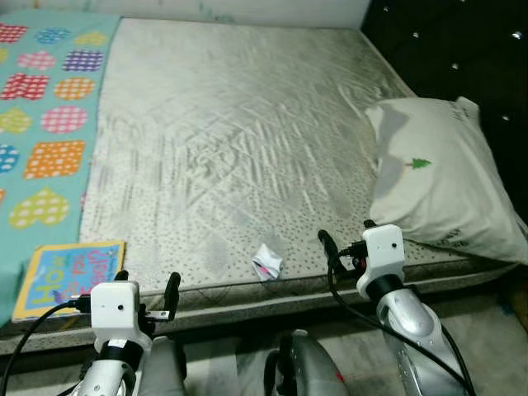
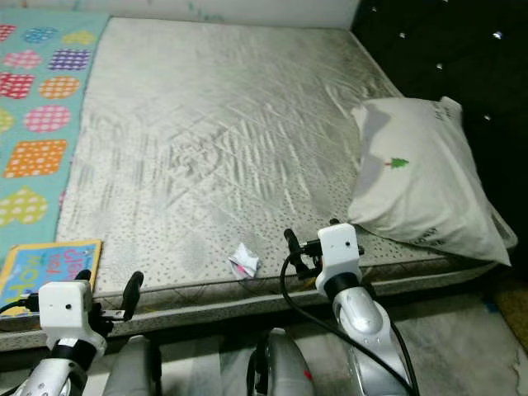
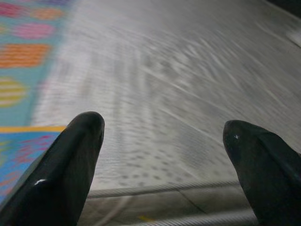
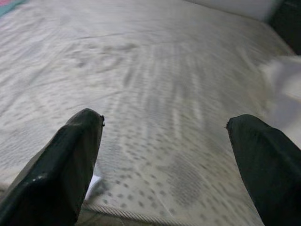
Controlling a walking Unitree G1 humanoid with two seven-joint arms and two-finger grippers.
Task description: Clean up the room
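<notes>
A small crumpled white wrapper with pink marks (image 1: 266, 261) lies on the grey mattress (image 1: 231, 124) near its front edge. My right gripper (image 1: 347, 236) hovers open just right of the wrapper, over the mattress edge. In the right wrist view a white corner of the wrapper (image 4: 93, 184) peeks out beside one finger (image 4: 66, 165). A colourful children's book (image 1: 68, 276) rests flat at the front left corner. My left gripper (image 1: 147, 285) is open and empty at the bed's edge, just right of the book, whose edge (image 3: 19, 146) shows in the left wrist view.
A white pillow with a small green tree print (image 1: 437, 177) lies at the right, against a dark tufted headboard (image 1: 462, 49). A teal blanket with coloured hearts and dots (image 1: 45, 107) covers the left side of the bed. Pale floor (image 1: 487, 330) runs beside the bed.
</notes>
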